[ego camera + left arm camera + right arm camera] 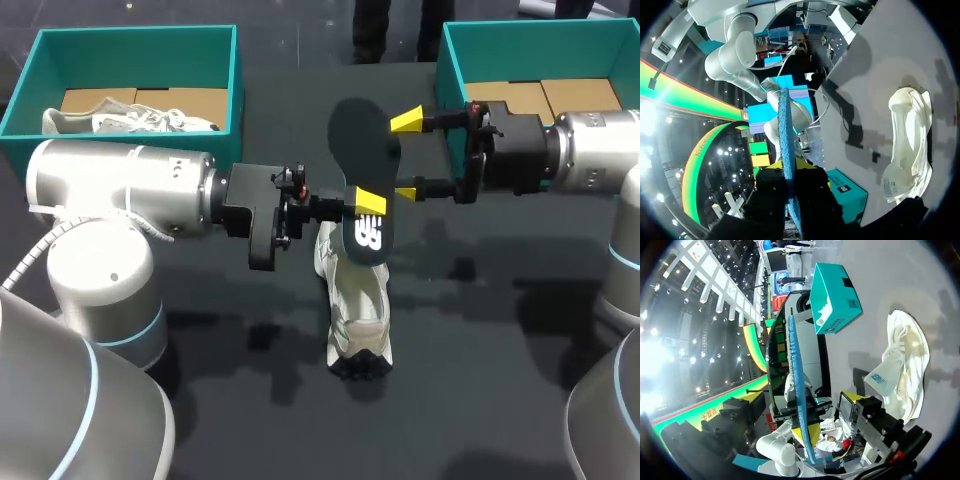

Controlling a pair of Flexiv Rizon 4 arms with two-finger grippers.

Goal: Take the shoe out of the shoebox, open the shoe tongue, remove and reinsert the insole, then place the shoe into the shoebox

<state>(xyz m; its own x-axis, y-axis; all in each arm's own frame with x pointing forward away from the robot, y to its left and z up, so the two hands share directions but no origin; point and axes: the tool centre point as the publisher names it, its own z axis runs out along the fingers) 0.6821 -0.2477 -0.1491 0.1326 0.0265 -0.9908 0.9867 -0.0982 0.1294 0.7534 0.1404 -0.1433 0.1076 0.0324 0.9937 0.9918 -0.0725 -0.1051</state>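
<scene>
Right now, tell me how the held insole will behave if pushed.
The insole is thin yet stands nearly straight from the left end effector holding one end, so it is probably light and springy-stiff. Held by one end only, it may pivot.

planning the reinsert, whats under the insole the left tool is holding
The white shoe lies on the table below the insole. From above, its far end is hidden behind the insole.

The insole hid the far end of the shoe on the worktop. One finger of the left tool was behind the insole too. The right shoebox was cut off at the edge. The left shoebox wall hid part of a second shoe.
</scene>
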